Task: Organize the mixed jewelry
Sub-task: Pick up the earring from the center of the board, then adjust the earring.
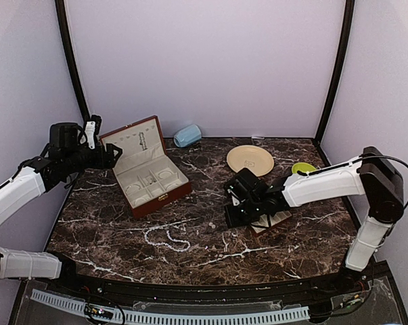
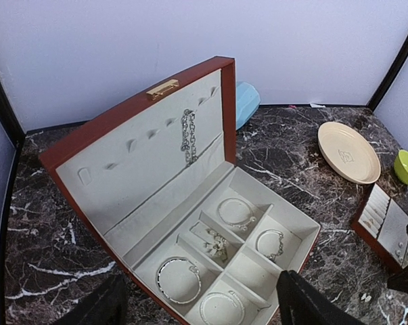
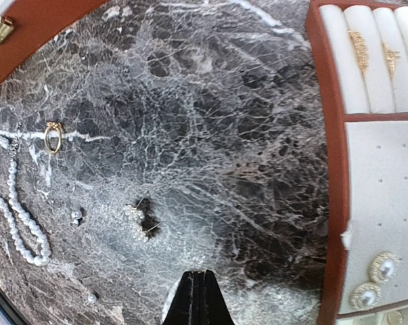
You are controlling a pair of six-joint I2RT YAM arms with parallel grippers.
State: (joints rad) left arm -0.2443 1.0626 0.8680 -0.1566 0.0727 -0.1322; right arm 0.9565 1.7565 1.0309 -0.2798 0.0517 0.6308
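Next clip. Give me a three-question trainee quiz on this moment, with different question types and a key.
1. True or false: the red-brown box has its lid open.
2. Where does the pearl strand lie? A) inside the box B) draped over the box's lid C) on the table
3. Fill in: the right gripper is ___.
Key: 1 true; 2 C; 3 shut.
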